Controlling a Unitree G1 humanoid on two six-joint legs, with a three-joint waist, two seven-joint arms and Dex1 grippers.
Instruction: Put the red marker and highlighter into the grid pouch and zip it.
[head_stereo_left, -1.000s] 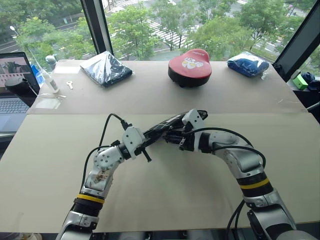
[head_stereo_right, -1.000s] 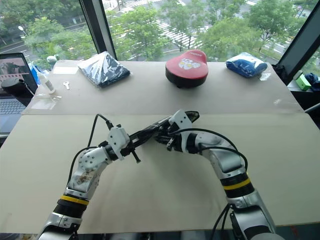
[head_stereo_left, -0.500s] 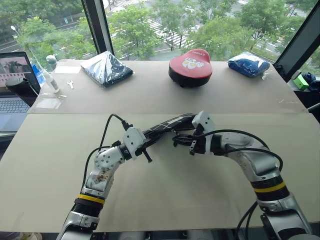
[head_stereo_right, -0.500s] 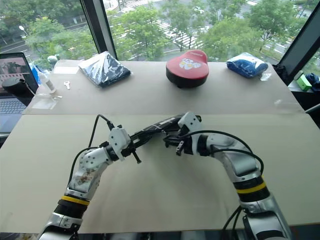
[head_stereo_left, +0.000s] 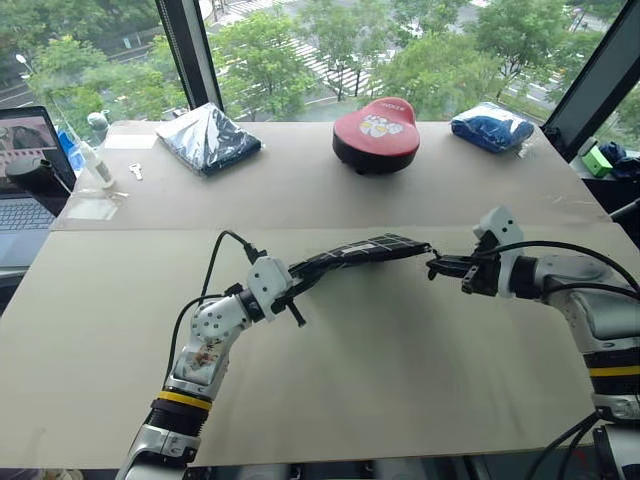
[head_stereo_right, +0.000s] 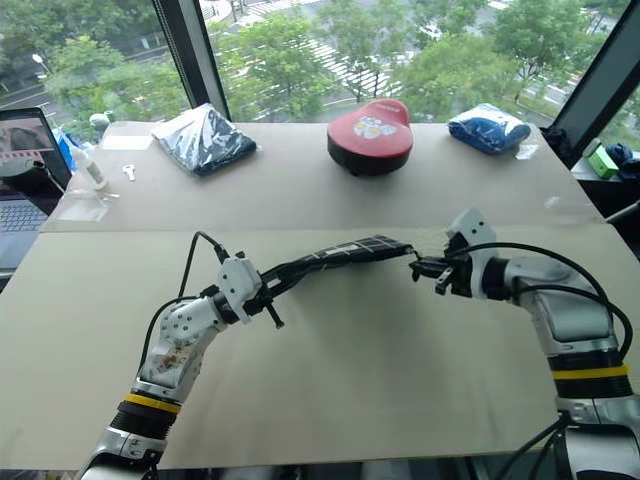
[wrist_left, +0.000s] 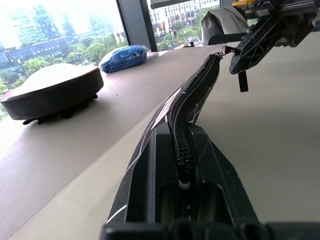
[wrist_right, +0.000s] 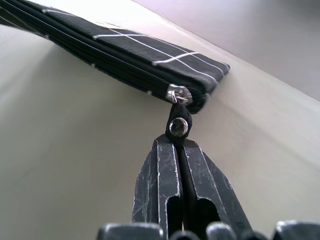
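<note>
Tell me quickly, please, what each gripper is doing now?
Left gripper: shut on the grid pouch.
Right gripper: shut on the zipper pull.

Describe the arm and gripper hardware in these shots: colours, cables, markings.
Both arms are silver-grey metal with black joints and a yellow band edged in black near the elbow. White housings sit at the wrists. Loose black cables loop along each forearm. The left gripper and right gripper have black fingers, scuffed pale at the edges.
</note>
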